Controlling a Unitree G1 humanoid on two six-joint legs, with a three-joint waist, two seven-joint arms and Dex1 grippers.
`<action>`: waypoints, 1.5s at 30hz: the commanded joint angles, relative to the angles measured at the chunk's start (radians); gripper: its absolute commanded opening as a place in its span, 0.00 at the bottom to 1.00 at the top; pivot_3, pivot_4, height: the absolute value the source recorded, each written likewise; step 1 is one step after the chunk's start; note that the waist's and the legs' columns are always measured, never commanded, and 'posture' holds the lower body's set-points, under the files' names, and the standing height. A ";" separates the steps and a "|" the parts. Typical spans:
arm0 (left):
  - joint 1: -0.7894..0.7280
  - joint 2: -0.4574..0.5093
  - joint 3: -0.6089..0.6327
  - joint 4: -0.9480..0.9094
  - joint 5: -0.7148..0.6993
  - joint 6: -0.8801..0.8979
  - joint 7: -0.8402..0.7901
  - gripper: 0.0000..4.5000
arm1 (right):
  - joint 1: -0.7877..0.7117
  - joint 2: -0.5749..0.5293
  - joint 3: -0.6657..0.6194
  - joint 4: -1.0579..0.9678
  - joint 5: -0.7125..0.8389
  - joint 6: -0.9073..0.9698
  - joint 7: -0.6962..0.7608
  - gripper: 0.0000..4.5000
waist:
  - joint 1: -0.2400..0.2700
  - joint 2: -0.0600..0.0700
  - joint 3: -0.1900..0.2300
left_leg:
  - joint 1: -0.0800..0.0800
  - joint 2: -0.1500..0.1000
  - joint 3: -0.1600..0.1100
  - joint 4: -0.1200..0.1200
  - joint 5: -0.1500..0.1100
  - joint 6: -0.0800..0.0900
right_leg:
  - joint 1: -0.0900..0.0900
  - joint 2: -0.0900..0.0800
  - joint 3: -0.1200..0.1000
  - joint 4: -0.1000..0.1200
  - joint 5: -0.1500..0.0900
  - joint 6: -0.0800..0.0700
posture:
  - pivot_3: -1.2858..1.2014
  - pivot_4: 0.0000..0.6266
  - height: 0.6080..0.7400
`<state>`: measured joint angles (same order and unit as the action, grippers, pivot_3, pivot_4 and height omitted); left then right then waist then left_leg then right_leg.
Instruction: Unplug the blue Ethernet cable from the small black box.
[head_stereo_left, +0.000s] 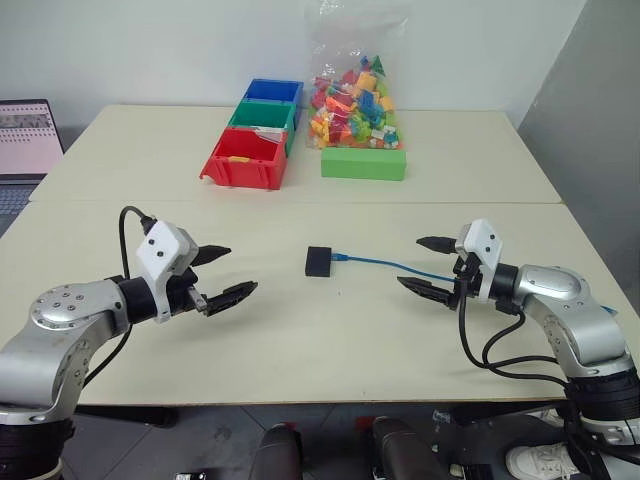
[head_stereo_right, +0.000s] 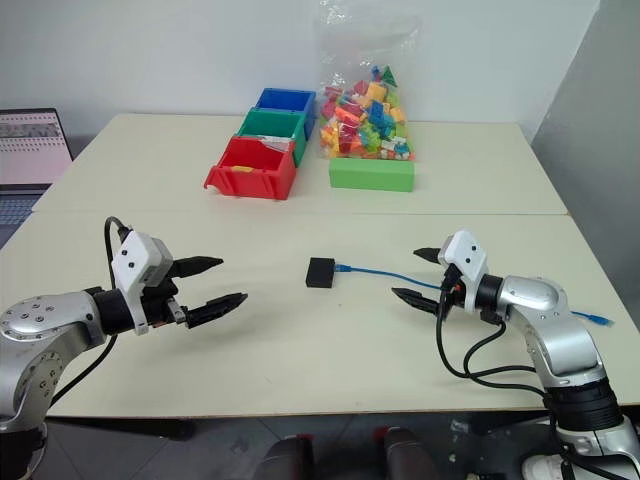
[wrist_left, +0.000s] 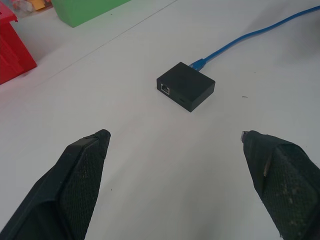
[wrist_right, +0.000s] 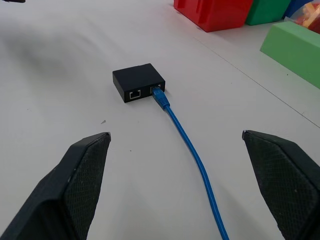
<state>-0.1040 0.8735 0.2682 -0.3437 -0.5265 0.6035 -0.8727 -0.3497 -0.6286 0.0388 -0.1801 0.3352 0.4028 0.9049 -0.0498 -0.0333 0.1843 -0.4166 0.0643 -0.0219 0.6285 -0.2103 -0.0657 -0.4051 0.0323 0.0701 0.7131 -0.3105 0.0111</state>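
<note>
1. The small black box (head_stereo_left: 319, 260) is seen lying flat in the middle of the desk (head_stereo_left: 300, 330), between the two arms.
2. The blue cable (head_stereo_left: 385, 264) is plugged into the side of the box at 3 o'clock. From there the cord is laid across the desk toward 3 o'clock, passing by the right gripper (head_stereo_left: 428, 265).
3. The left gripper (head_stereo_left: 222, 272) is held at 9 o'clock from the box, well apart from it. Its fingers (wrist_left: 80, 175) are spread wide and nothing is held.
4. The right gripper is held at 3 o'clock from the box. Its fingers (wrist_right: 82, 172) are spread wide too, and nothing is held. The cord is seen running between them.
5. The step in hand looks like the reach. Nothing has been grabbed yet.
6. To do it well, the box should probably be pinched across its sides by the left fingers so it cannot slide.
7. The plug (wrist_right: 159, 97) should be pinched right next to the box, not far down the cord. It should then be pulled straight out toward 3 o'clock. A clip may have to be pressed; this cannot be told.
8. Lots of bare desk is left all around the box.
9. The red bin (head_stereo_left: 245, 160), the green block (head_stereo_left: 363, 163) and the bag of toy bricks (head_stereo_left: 355, 95) are kept at 12 o'clock, well apart.
10. The near desk edge at 6 o'clock is close under the arms.
</note>
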 joint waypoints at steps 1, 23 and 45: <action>-0.003 0.010 0.026 -0.025 -0.009 -0.027 -0.017 0.99 | -0.004 -0.014 -0.027 -0.023 0.007 -0.019 0.004 1.00 | 0.000 0.000 0.000 | 0.000 0.000 0.000 0.000 0.000 0.000 | 0.000 0.000 0.000 0.000 0.000 0.000 | 0.52 0.24 1.00; 0.015 0.008 -0.046 -0.003 0.064 -0.086 -0.031 0.99 | -0.133 0.069 0.125 0.129 -0.145 -0.008 -0.069 1.00 | -0.003 0.000 0.000 | 0.000 0.000 0.000 0.000 0.000 0.000 | 0.000 0.000 0.000 0.000 0.000 0.000 | 0.52 0.24 1.00; 0.030 0.001 -0.090 0.057 0.089 -0.159 -0.115 1.00 | -0.558 0.378 0.317 0.864 -0.366 -0.237 0.000 0.78 | -0.007 0.001 0.000 | 0.000 0.000 0.001 0.000 0.000 0.000 | -0.001 0.000 -0.001 0.001 0.003 -0.005 | 0.52 0.24 1.00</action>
<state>-0.0750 0.8736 0.1644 -0.2704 -0.4380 0.4655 -0.9830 -0.8818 -0.2559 0.3621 0.6586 -0.0193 0.1984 0.8932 -0.0566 -0.0325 0.1848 -0.4164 0.0646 -0.0214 0.6288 -0.2103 -0.0657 -0.4057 0.0326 0.0687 0.7142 -0.3076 0.0060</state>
